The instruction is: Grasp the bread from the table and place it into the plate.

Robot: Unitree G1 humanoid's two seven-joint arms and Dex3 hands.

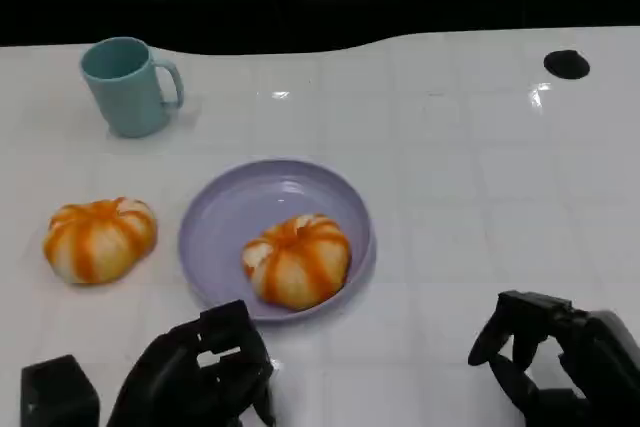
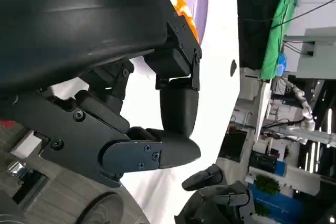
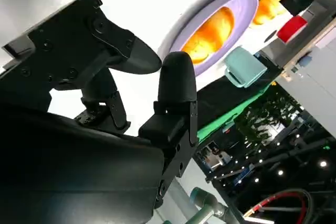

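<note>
One round orange-striped bread (image 1: 297, 259) lies in the purple plate (image 1: 230, 197), toward its near right rim. A second bread (image 1: 99, 238) sits on the white table to the left of the plate. My left hand (image 1: 200, 372) hovers at the near edge, just below the plate, holding nothing, its fingers loosely bent. My right hand (image 1: 560, 357) is at the near right, well clear of the plate, and holds nothing. The right wrist view shows the plate (image 3: 244, 9), the bread (image 3: 212, 32) in it and the other bread (image 3: 270, 1) beyond my fingers (image 3: 176, 85).
A teal mug (image 1: 125, 87) stands at the far left, behind the loose bread. A small black mark (image 1: 566, 64) lies at the table's far right. The table's back edge meets a dark background.
</note>
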